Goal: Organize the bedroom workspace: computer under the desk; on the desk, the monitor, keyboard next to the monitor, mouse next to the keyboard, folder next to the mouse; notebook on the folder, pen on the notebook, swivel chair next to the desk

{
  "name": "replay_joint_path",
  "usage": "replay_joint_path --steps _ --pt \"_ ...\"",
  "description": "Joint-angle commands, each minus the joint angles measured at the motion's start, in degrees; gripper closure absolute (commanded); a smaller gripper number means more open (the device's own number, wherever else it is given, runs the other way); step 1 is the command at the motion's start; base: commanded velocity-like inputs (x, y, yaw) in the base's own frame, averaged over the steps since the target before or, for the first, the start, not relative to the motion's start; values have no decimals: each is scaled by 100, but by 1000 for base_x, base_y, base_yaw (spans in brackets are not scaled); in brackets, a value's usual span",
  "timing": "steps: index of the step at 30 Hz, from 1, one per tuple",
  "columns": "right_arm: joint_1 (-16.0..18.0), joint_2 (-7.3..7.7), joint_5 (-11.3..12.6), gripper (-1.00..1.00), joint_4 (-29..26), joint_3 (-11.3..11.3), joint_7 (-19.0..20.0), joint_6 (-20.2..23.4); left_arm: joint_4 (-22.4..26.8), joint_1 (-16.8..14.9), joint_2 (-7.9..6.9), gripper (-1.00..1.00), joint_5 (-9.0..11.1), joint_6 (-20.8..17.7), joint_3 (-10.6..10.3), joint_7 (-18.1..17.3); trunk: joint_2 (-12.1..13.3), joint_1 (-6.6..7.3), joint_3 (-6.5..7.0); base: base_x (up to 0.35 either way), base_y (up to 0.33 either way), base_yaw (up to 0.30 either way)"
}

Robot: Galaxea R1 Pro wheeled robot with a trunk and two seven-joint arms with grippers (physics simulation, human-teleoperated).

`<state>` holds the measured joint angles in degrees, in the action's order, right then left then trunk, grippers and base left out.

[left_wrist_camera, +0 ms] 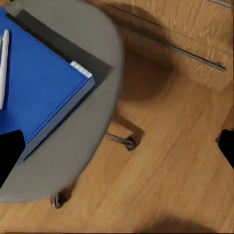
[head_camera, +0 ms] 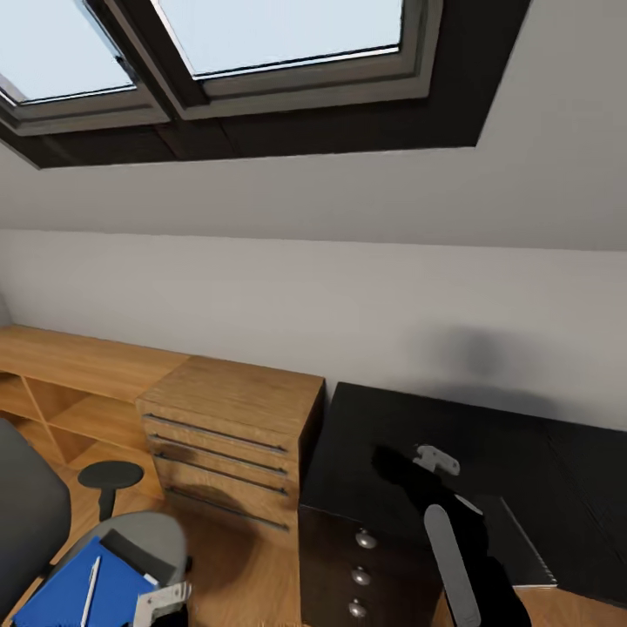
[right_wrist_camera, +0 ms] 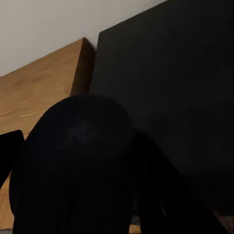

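We see the right gripper (right_wrist_camera: 73,165) clamped on the black mouse (right_wrist_camera: 78,146), low centre-right over the desk (head_camera: 392,435). Left gripper (head_camera: 161,601), state unclear, hovers nearer the blue folder (head_camera: 61,592) on the swivel chair (head_camera: 152,527), bottom left.

The table (head_camera: 522,453) has a glossy black top, its drawer knobs (head_camera: 366,540) shiny metal. The drawer chest (head_camera: 231,427) and floor (left_wrist_camera: 170,185) look like smooth light wood – grain visible. The swivel chair (left_wrist_camera: 92,122) seat is matt grey cloth; the folder (left_wrist_camera: 39,83) – smooth bright blue.
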<state>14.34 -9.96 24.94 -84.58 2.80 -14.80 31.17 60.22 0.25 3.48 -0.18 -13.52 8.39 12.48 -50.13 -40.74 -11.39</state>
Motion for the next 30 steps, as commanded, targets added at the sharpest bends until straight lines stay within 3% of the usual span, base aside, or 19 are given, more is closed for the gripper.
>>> replay_joint_path --steps 1,2,9,10,13,14,15,23,30 --pt "6 -4 97 100 -6 19 -66 12 9 2 0 -100 1 -35 13 8 35 25 11 -330 0 -265" --pt "7 -4 270 100 -18 254 -764 1 -455 -3 21 -100 -23 -46 -31 9 75 47 29 -337 0 -293" --pt "6 -4 645 100 -51 318 -1422 -23 -697 -7 19 -100 -26 -46 -40 9 356 200 146 -337 0 -209" --pt "7 -4 696 100 -106 309 -1501 -23 -1050 -7 4 -100 -26 -35 -40 9 396 222 164 -337 0 -22" --pt "4 -4 708 100 -155 309 -1518 -24 -1415 -7 -13 -100 -26 110 -30 9 516 288 217 -282 0 -11" --pt "7 -4 713 100 -194 315 -1524 -23 -2108 -7 -40 -100 -47 853 -24 6 556 310 235 -46 0 -25" --pt "7 -4 713 100 -198 319 -1525 -23 -2253 -7 -40 -100 -54 1045 -26 5 597 332 253 -23 0 -132" --pt "7 -4 712 100 -199 347 -1525 2 -2585 -7 -47 -100 -53 1239 -30 8 917 508 397 -8 0 -222" --pt "7 87 733 100 -199 343 -1523 18 -2692 -7 -42 -100 -59 1281 -31 5 1198 662 522 -1 0 -266"
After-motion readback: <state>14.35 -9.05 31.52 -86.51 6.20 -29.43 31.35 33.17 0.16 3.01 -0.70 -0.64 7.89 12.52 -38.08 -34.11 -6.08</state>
